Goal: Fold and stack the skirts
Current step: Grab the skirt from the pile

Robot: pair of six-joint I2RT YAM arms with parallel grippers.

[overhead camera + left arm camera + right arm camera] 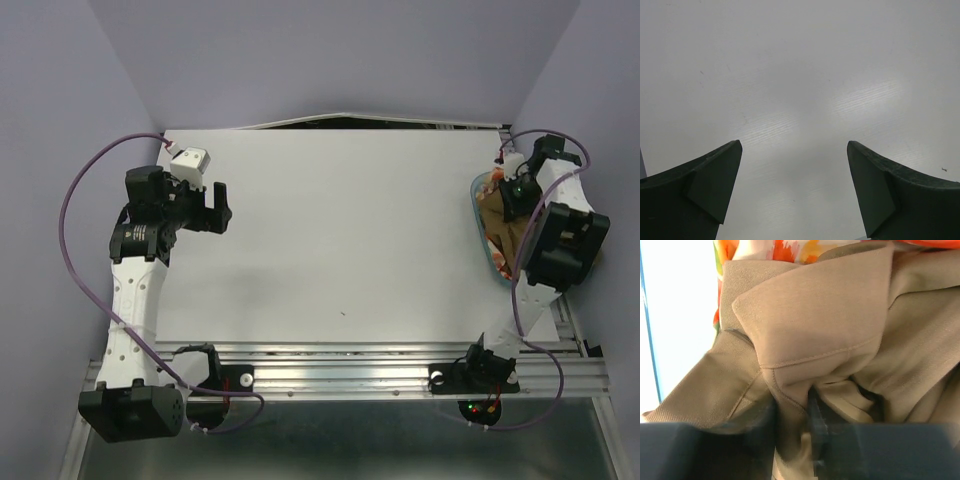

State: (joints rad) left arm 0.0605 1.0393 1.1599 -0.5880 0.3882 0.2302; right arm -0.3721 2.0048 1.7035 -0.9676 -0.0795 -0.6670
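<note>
The tan-brown skirt [825,325] fills the right wrist view, bunched up inside the translucent teal tub [478,215] at the table's right edge. My right gripper [792,412] is shut on a fold of the tan skirt. The cream leaf-print skirt [785,249] shows as an orange and white strip behind it, also in the tub. In the top view the tan skirt [497,232] shows beside my right gripper [516,195]. My left gripper [217,205] is open and empty above the bare table at the far left, as the left wrist view [794,150] shows.
The white table top [340,240] spans the middle. The tub's teal wall [649,340] stands at the left of the right wrist view. A white box [192,158] sits on the left arm near the back left corner.
</note>
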